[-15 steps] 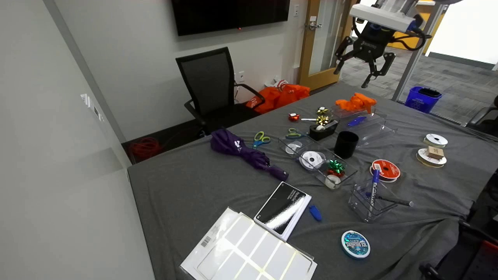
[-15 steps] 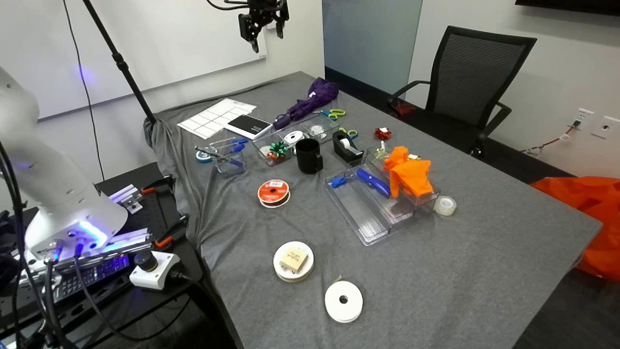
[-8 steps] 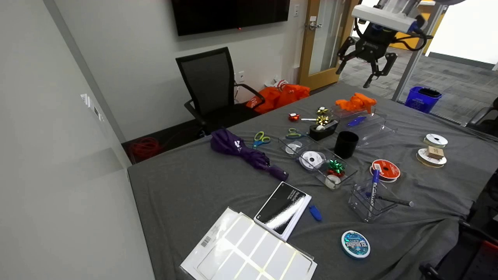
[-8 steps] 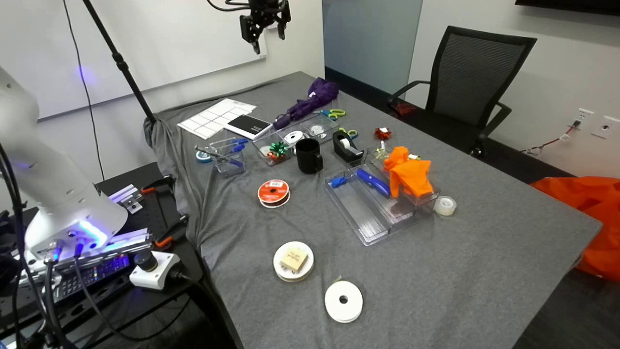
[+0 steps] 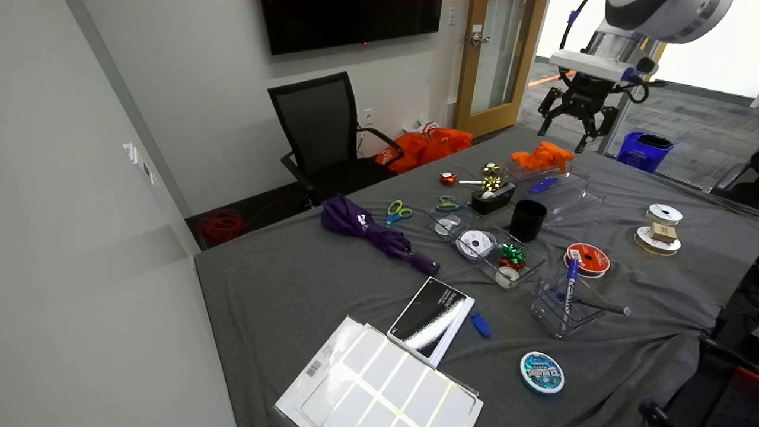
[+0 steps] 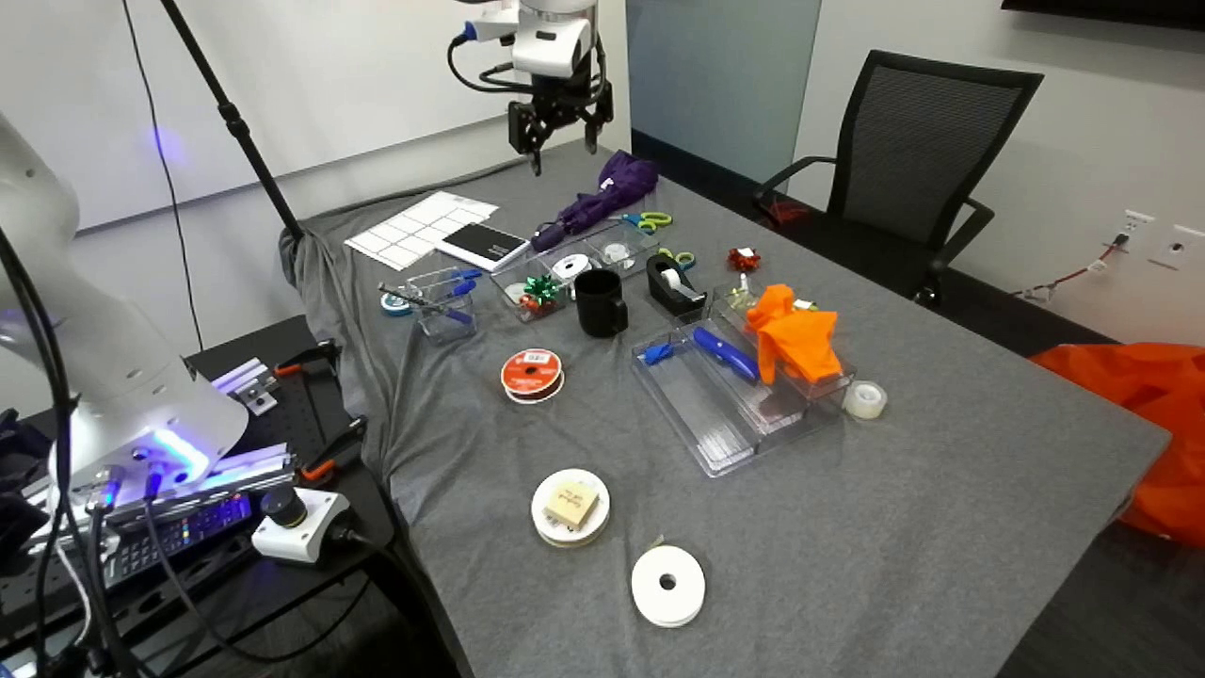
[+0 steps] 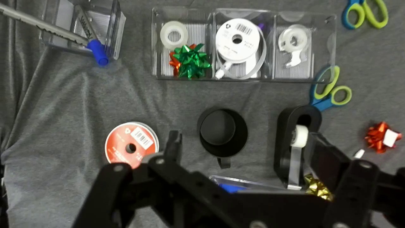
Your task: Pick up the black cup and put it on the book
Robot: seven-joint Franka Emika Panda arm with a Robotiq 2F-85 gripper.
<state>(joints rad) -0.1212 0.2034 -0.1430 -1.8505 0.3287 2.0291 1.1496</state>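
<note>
The black cup (image 5: 527,220) stands upright on the grey cloth in both exterior views (image 6: 599,303). In the wrist view the black cup (image 7: 218,128) shows its open, empty inside from above, with a small handle at its lower side. The dark-covered book (image 5: 431,314) lies flat near the white grid panel in both exterior views (image 6: 483,245); it is out of the wrist view. My gripper (image 5: 561,141) is open and empty, well above the table (image 6: 564,160). In the wrist view the cup appears between the spread fingers (image 7: 246,139), far below them.
A black tape dispenser (image 7: 295,139) stands beside the cup. A clear tray (image 7: 243,79) with ribbon, tape and bows lies on another side. A clear two-part organizer (image 6: 715,452) with an orange cloth (image 6: 800,339), a red spool (image 6: 532,374) and a pen holder (image 5: 566,314) are near. A purple umbrella (image 5: 379,234) lies by the book.
My gripper has moved down toward the table, and to the right in both exterior views, mostly in the last half second. It stays open. The cup and book have not moved.
</note>
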